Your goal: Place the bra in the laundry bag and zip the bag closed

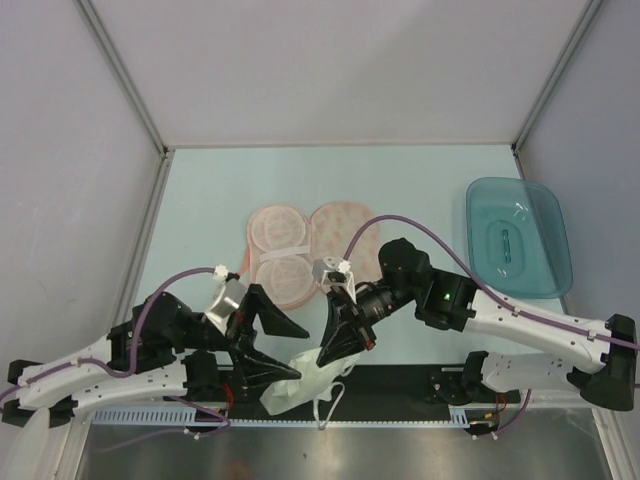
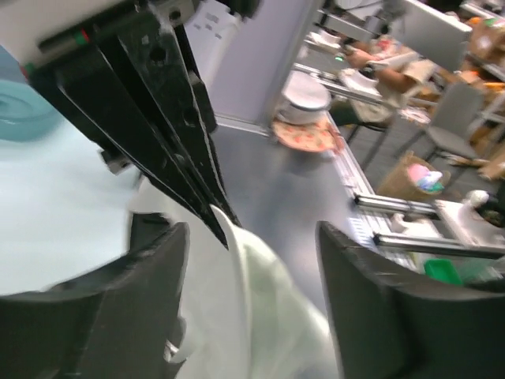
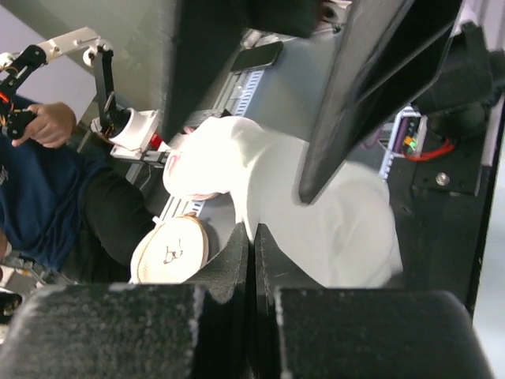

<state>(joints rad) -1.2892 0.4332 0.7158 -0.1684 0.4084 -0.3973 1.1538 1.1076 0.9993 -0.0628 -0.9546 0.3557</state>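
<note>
The white bra (image 1: 296,388) hangs bunched from my right gripper, above the table's near edge, a strap loop hanging over it. My right gripper (image 1: 328,358) is shut on the bra's upper edge; in the right wrist view its closed fingertips (image 3: 253,233) pinch the white fabric (image 3: 331,213). My left gripper (image 1: 303,352) is open, its jaws spread wide on either side of the bra (image 2: 272,308), not touching it in the left wrist view (image 2: 251,237). The peach-pink laundry bag (image 1: 300,250) lies open and flat behind both grippers, mesh lining up.
A translucent teal tray (image 1: 516,235) stands at the right of the table and shows faintly in the left wrist view (image 2: 20,99). The black rail and metal front edge (image 1: 400,385) run just under the bra. White enclosure walls stand on three sides.
</note>
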